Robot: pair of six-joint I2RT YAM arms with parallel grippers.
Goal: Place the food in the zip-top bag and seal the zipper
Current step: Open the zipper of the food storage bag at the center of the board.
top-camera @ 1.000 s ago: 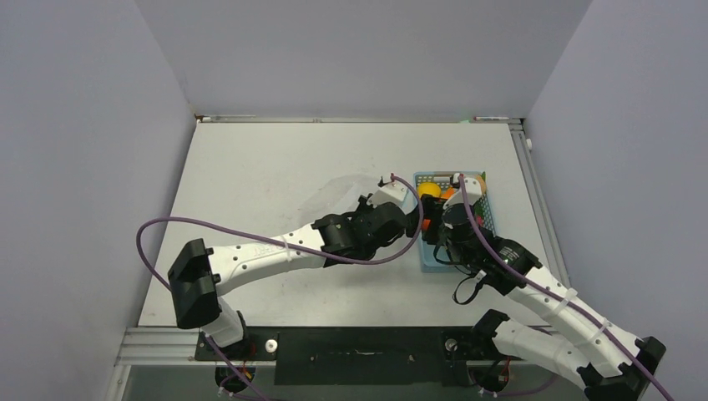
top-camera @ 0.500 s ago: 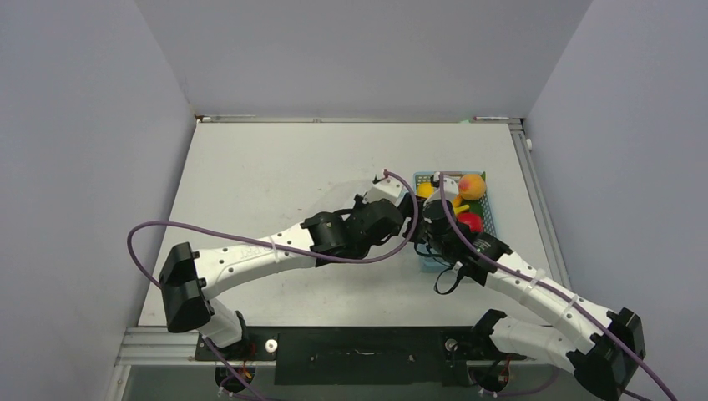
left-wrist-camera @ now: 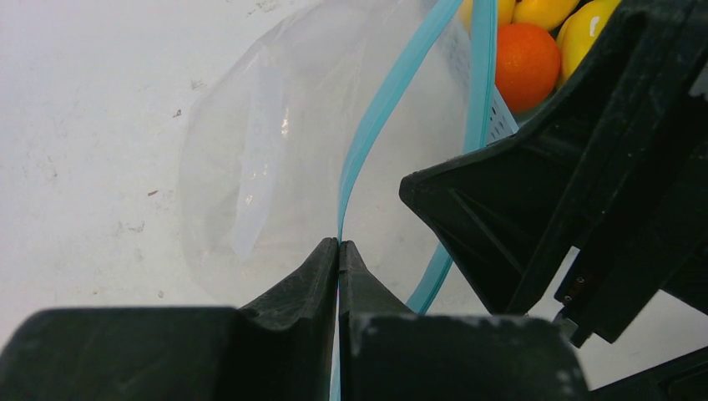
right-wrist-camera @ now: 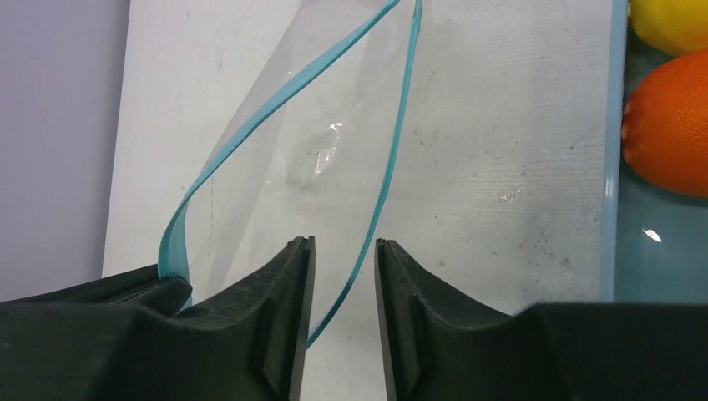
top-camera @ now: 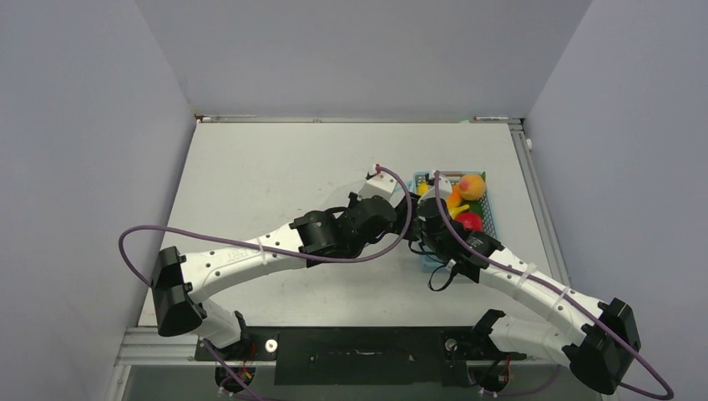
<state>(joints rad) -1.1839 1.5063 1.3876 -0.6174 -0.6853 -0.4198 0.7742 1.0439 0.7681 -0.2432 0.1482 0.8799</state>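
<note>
Left hand (left-wrist-camera: 338,251) pinched tight on one blue strip of the zipper (left-wrist-camera: 377,104), the clear zip-top bag (left-wrist-camera: 250,167) gaping open over the white table (left-wrist-camera: 83,125), the other arm's black casing (left-wrist-camera: 584,167) crowding in at right, an orange fruit (left-wrist-camera: 524,65) and yellow fruits (left-wrist-camera: 547,10) just behind

Count, top view: robot arms, 2 (top-camera: 242,255) (top-camera: 534,284). Zip-top bag (left-wrist-camera: 275,167), 1. Light blue basket (right-wrist-camera: 614,167), 1.
Fruit showing: orange-yellow round (top-camera: 472,185), 1; red fruit (top-camera: 470,221), 1; yellow banana (top-camera: 456,203), 1. Others show only in part.
Left wrist view: orange round (left-wrist-camera: 526,54), 1; yellow fruits (left-wrist-camera: 543,10), at least 2.
</note>
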